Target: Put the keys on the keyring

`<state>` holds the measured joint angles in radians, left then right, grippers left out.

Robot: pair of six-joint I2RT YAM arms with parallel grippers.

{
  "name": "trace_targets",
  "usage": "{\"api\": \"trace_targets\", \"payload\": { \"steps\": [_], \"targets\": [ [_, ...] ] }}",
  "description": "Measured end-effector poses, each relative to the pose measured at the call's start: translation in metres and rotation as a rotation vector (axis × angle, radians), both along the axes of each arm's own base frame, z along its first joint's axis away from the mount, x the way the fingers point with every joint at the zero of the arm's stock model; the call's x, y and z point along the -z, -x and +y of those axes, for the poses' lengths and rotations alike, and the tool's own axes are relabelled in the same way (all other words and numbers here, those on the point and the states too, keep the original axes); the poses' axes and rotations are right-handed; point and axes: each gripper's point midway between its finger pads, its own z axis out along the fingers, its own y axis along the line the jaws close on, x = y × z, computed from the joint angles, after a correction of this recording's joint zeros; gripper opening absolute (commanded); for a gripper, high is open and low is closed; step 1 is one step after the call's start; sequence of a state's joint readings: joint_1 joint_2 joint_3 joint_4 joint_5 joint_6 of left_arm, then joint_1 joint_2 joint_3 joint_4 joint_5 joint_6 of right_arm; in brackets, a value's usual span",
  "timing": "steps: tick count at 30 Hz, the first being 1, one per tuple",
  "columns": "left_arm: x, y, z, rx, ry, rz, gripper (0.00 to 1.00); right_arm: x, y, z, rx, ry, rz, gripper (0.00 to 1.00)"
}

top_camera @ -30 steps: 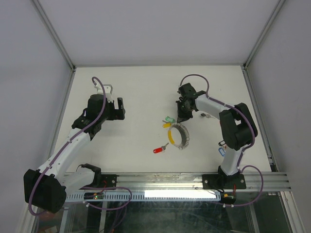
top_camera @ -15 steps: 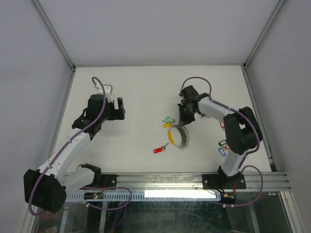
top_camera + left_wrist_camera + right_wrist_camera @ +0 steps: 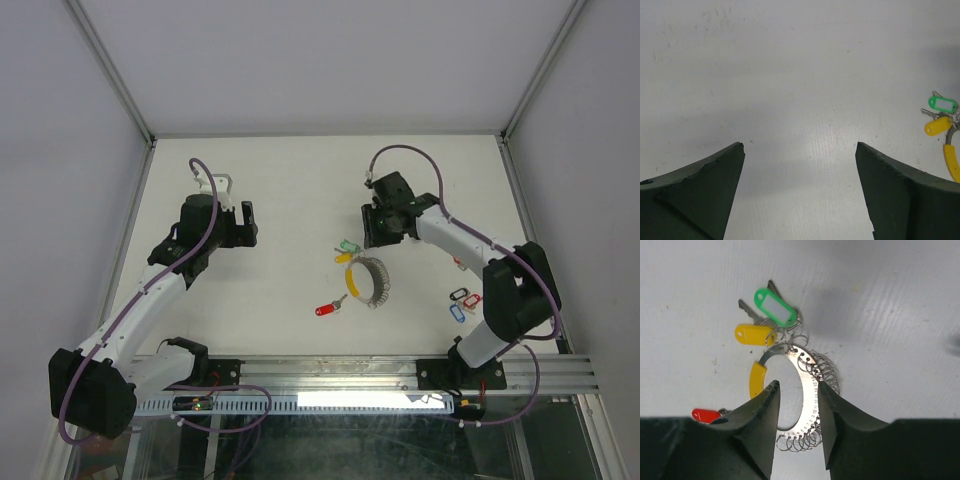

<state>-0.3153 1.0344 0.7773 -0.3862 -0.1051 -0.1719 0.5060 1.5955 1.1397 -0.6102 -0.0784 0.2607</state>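
While the top view looks down on the white bench (image 3: 290, 180), the left tool (image 3: 247, 222) hangs over bare surface with its fingers spread wide and nothing between them. The right tool (image 3: 377, 236) points down, and the keyring (image 3: 368, 281) lies flat on the bench just nearer the arm bases than its fingertips. The green key (image 3: 348, 245) and yellow key (image 3: 343, 257) lie just to the left of that tool, at the ring's far end. The red key (image 3: 325, 309) lies alone, nearer the bases and to the left of the ring. The blue key (image 3: 457, 312) lies well to the right of the tool, beside the right arm's base.

From the left wrist, the left tool (image 3: 800, 145) shows both fingers far apart over plain bench. The green key (image 3: 942, 104) and yellow key (image 3: 938, 125) sit well off to its right.

From the right wrist, the right tool (image 3: 798, 384) has its fingers partly apart, clamped on nothing. The keyring (image 3: 809, 371), a flat band edged with small wire loops, shows through the gap and beyond the tips; whether a finger touches it I cannot tell. A yellow sleeve (image 3: 758, 379) covers the ring's left side. Beyond the tips, the green key (image 3: 775, 307) and yellow key (image 3: 754, 334) meet the ring's far end. The red key (image 3: 705, 415) peeks out beside the left finger.
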Motion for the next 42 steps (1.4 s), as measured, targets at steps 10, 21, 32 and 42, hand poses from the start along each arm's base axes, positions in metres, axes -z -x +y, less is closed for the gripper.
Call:
{"api": "trace_targets", "payload": {
  "steps": [10,21,32,42],
  "targets": [
    [0.0,0.0,0.0,0.0,0.0,0.0,0.91,0.012,0.022,0.026,-0.292,0.235,-0.083,0.35],
    [0.0,0.0,0.0,0.0,0.0,0.0,0.91,0.019,0.01,0.01,-0.226,0.345,-0.089,0.35],
    [0.0,0.0,0.0,0.0,0.0,0.0,0.91,0.013,0.001,0.018,0.312,0.0,-0.045,0.37],
    [0.001,0.002,0.001,0.0,-0.002,0.006,0.91,0.026,0.01,0.021,0.809,-0.249,0.025,0.28]
  ]
}}
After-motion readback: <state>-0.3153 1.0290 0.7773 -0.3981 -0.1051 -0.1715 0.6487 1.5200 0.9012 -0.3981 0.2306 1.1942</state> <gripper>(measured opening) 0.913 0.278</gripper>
